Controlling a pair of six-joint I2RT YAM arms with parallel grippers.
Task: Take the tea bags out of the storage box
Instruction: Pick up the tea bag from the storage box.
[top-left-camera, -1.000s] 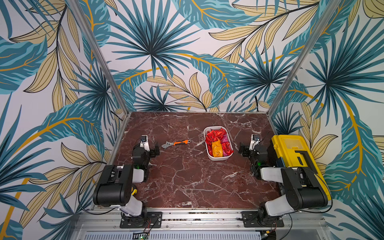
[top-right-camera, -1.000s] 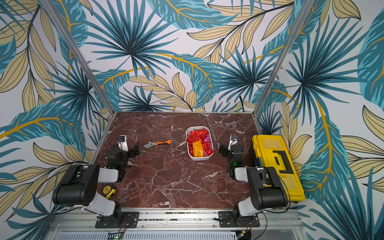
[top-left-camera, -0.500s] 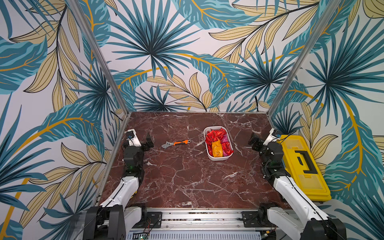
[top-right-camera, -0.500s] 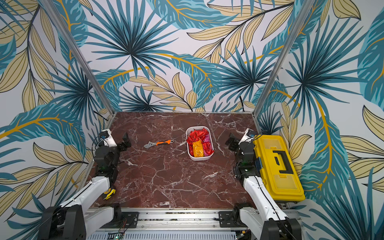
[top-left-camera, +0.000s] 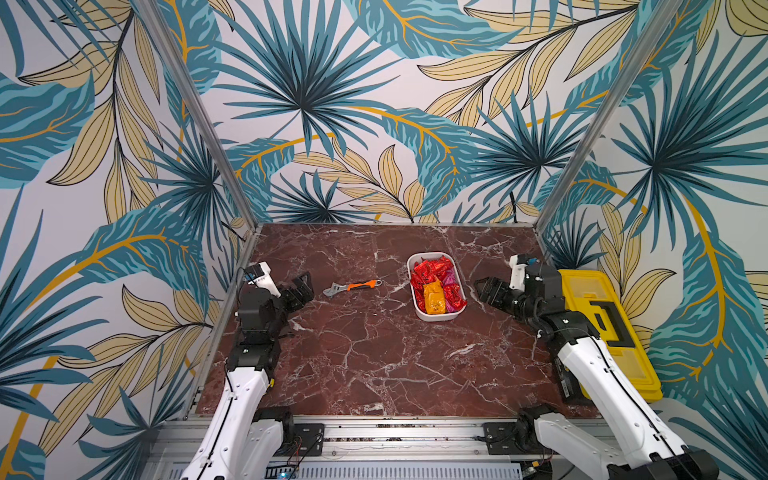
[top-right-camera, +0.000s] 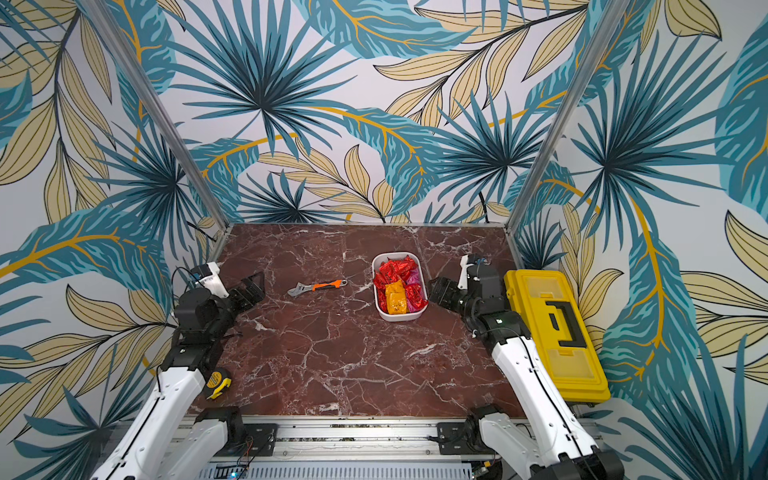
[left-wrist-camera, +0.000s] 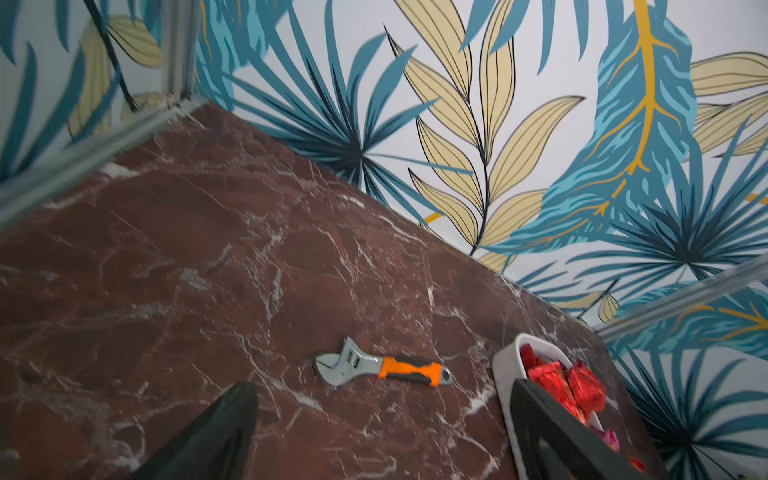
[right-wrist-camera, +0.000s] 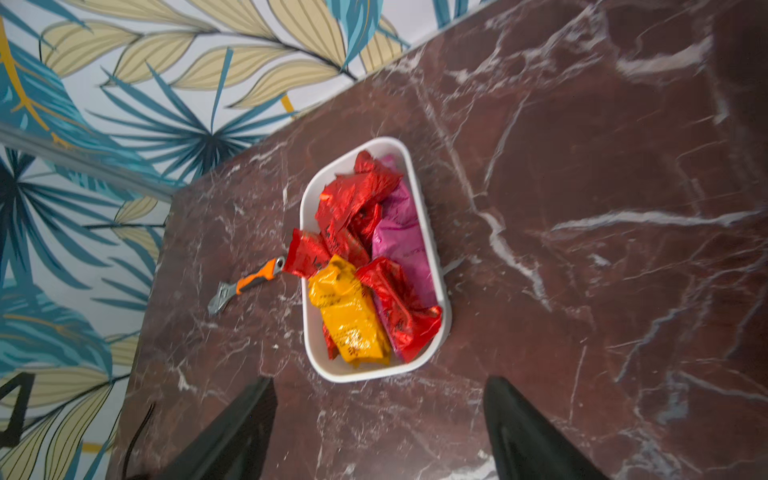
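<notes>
Arms (top-left-camera: 590, 365) newly unfolded; tea bags (top-left-camera: 432, 270) (boxed)

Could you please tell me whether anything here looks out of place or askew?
One red tea bag pokes over the box rim on the wrench side; the others lie heaped inside. Nothing looks spilled or damaged.

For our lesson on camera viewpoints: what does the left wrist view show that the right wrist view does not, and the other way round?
Left wrist only: the far right corner of the table. Right wrist only: the whole storage box, and the orange-yellow tea bag in it. Both: the whole wrench, red tea bags in the box, and the marble table.
</notes>
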